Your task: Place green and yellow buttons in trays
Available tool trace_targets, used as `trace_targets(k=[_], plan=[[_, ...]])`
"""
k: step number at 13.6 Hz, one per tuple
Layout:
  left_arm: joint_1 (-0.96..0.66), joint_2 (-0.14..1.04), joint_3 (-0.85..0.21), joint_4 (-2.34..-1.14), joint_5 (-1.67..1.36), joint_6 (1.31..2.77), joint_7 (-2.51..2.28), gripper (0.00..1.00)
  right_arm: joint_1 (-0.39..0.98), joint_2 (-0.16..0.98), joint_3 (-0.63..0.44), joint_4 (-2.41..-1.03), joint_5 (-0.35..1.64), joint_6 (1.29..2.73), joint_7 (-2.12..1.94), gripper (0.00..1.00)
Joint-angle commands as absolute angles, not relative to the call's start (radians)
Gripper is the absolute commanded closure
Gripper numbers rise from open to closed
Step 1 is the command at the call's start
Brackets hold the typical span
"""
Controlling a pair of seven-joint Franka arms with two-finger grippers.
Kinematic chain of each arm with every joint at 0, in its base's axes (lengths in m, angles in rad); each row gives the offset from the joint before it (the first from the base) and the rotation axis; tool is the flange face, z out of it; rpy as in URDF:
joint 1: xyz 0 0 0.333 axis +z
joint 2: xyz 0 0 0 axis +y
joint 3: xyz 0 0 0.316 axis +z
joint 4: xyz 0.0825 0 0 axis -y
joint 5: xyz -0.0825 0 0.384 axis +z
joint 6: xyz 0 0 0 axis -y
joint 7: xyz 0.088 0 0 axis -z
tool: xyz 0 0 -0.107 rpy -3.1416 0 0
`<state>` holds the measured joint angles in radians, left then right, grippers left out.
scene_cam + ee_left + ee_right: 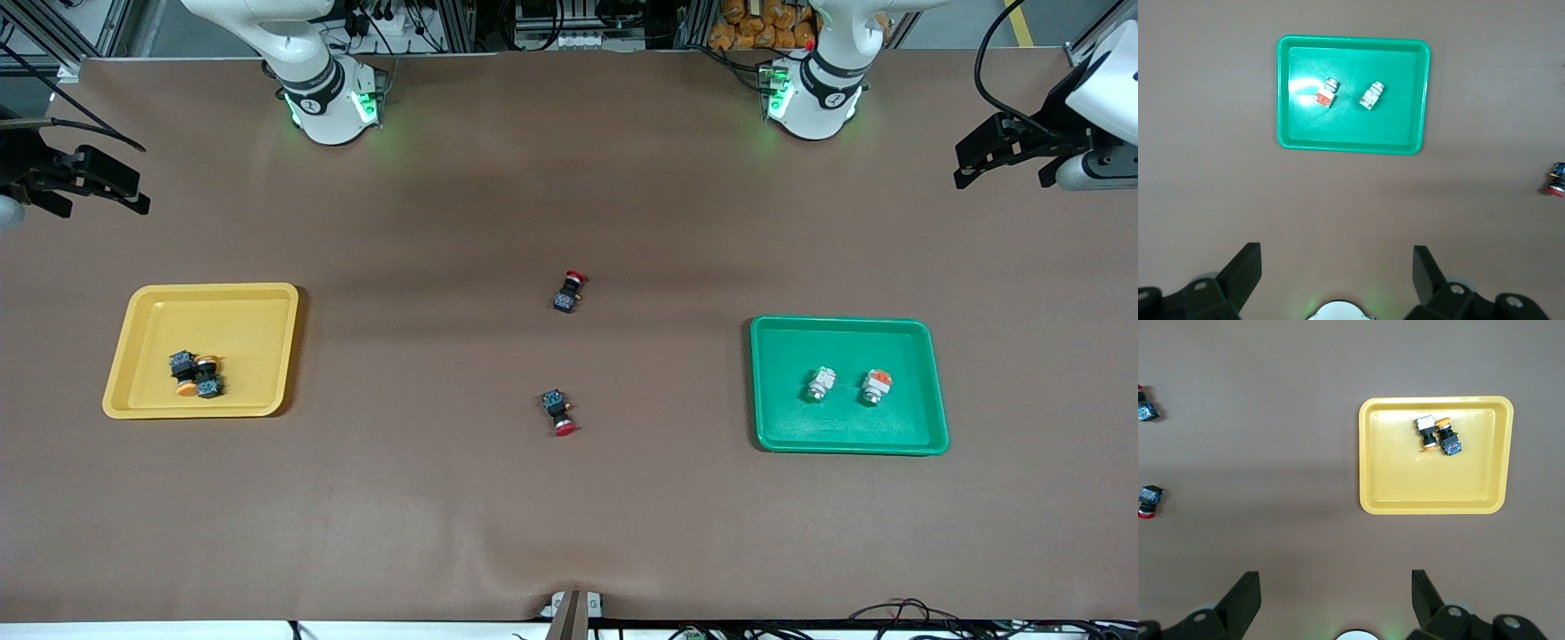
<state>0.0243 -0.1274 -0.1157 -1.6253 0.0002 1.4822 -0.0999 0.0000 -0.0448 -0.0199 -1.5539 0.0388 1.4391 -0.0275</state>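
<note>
The yellow tray (240,329) lies toward the right arm's end of the table and holds two yellow-capped buttons (197,375) touching each other. The right wrist view shows the tray (1431,480) and these buttons (1438,435) too. The green tray (845,342) lies toward the left arm's end and holds two white-grey green buttons, one plain (821,383) and one with an orange-red block (876,386). The left wrist view shows this tray (1351,130) and both buttons (1327,93). My left gripper (1000,169) (1337,267) and right gripper (98,200) (1336,587) are open, empty and held high at the table's ends.
Two black-bodied switches with red caps lie on the brown table between the trays, one (569,291) farther from the front camera and one (558,412) nearer. Both show in the right wrist view (1149,500). One shows in the left wrist view (1556,180).
</note>
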Motion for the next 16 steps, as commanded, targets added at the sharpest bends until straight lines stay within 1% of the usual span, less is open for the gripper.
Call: trace_targets(k=[1, 16], plan=[[0.04, -0.129, -0.127, -1.614, 0.018, 1.471, -0.084, 0.0, 0.0, -0.048, -0.018, -1.549, 0.021, 1.431, -0.031, 0.0], [0.041, -0.121, -0.127, -1.612, 0.006, 1.462, -0.094, 0.0, 0.0, -0.048, -0.018, -1.549, 0.014, 1.43, -0.031, 0.0]])
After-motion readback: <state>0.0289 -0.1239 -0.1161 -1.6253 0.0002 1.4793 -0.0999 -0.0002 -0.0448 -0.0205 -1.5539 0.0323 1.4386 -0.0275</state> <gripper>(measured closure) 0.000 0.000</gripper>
